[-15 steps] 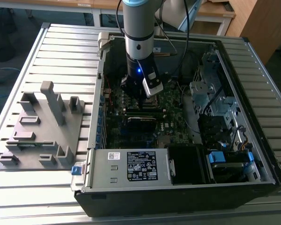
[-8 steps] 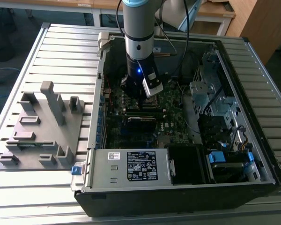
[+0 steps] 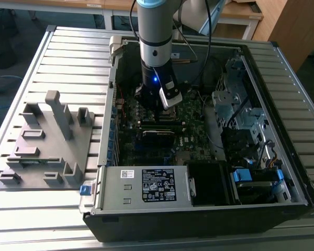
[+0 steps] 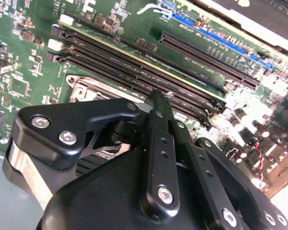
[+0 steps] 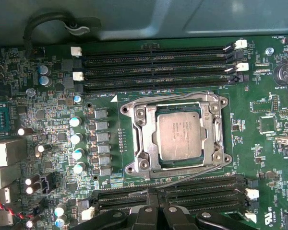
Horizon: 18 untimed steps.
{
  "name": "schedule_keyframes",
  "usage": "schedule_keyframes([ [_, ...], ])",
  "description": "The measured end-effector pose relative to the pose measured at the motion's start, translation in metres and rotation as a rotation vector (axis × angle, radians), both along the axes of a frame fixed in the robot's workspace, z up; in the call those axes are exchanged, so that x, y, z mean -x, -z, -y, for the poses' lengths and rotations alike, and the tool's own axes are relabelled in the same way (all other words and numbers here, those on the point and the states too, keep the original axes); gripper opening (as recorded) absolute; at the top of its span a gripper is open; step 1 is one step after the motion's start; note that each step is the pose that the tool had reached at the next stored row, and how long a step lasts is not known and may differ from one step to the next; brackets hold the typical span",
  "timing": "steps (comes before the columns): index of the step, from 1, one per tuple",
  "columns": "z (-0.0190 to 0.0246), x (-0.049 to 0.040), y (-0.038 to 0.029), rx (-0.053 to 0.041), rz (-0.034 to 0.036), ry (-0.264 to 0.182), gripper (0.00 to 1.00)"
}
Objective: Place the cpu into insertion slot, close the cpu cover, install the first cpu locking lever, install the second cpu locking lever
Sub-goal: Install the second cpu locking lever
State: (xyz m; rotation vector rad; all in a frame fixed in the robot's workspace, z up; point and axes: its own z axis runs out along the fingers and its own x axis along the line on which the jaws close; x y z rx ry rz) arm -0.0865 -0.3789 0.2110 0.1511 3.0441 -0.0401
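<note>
The pincer (image 4: 156, 98), fingers pressed together, hovers just beside the cpu cover (image 5: 209, 127); a misaligned push could scrape nearby memory slots (image 5: 153, 67).

An open computer case (image 3: 282, 130) lies on a ribbed metal surface (image 3: 68, 52). To the exterior view's left of the case sits a grey plastic fixture (image 3: 42, 141) with upright posts. Inside the case, a power supply (image 3: 146, 185) with a white label sits at the near edge, blue clips (image 3: 254, 175) beside it. Long black memory slots (image 5: 158, 67) run across the green circuit board (image 5: 264, 139), with small silver capacitors (image 5: 77, 139) nearby.
</note>
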Motion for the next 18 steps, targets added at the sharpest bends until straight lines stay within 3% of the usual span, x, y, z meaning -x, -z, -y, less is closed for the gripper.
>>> schedule_keyframes([
  [18,0.0,0.0013,0.0043,0.0002,0.0,0.0,0.1],
])
